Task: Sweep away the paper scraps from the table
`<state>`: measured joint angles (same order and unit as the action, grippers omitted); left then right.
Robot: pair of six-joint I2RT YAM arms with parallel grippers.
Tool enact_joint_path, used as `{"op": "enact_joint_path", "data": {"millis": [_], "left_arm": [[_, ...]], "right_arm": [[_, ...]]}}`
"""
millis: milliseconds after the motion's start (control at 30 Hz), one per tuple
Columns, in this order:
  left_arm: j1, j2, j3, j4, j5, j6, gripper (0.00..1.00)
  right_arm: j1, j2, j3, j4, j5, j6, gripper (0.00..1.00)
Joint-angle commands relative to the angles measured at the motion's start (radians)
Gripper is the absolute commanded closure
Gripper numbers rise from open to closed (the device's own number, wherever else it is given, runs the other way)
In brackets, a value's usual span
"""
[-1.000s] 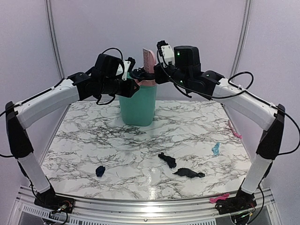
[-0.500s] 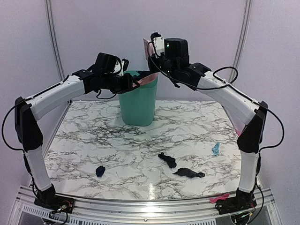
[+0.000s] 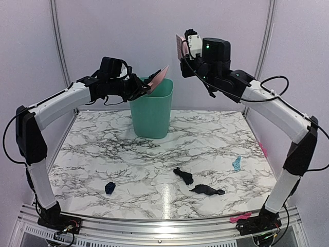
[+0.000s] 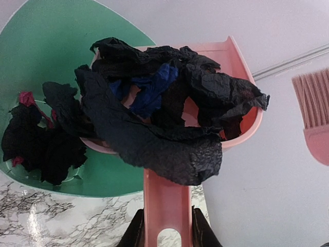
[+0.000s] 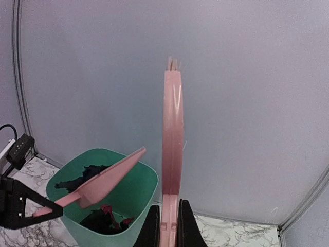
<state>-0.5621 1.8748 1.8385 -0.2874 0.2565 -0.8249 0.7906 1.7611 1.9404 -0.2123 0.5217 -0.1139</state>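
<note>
The left gripper (image 4: 165, 234) clamps the handle of the pink plastic dustpan (image 4: 167, 200) over the green plastic bin (image 3: 151, 116), upper centre. The right gripper (image 5: 168, 226) is closed on the pink comb-like brush (image 5: 172, 134). Crumpled dark paper scraps (image 4: 154, 134) overhang the pan, and others lie on the marble-pattern table (image 3: 128, 149). Uneven tipping may spill them outside the rim.

Both arms reach up and back; the left gripper (image 4: 164, 234) clamps the dustpan (image 4: 165, 198), apparently tilted, and the right gripper (image 5: 167, 222) pinches the brush (image 5: 172, 128).

no readable text, label, brand, number or sign in any view.
</note>
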Motion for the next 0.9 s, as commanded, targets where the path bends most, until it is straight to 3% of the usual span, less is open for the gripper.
{"op": "enact_joint_path", "data": {"millis": [0, 100, 333, 867], "left_arm": [[0.039, -0.017, -0.079, 0.242, 0.101, -0.223, 1.0], [0.049, -0.004, -0.091, 0.366, 0.141, -0.326, 1.0], [0.056, 0.009, -0.114, 0.484, 0.157, -0.522, 1.0], [0.056, -0.048, -0.209, 0.558, 0.116, -0.653, 1.0]], "right_arm": [[-0.005, -0.157, -0.135, 0.092, 0.019, 0.065, 1.0], [-0.005, -0.225, -0.206, 0.09, 0.013, 0.091, 1.0], [-0.005, -0.3, -0.268, 0.06, 0.01, 0.109, 1.0], [-0.005, -0.328, -0.314, 0.057, -0.006, 0.147, 1.0]]}}
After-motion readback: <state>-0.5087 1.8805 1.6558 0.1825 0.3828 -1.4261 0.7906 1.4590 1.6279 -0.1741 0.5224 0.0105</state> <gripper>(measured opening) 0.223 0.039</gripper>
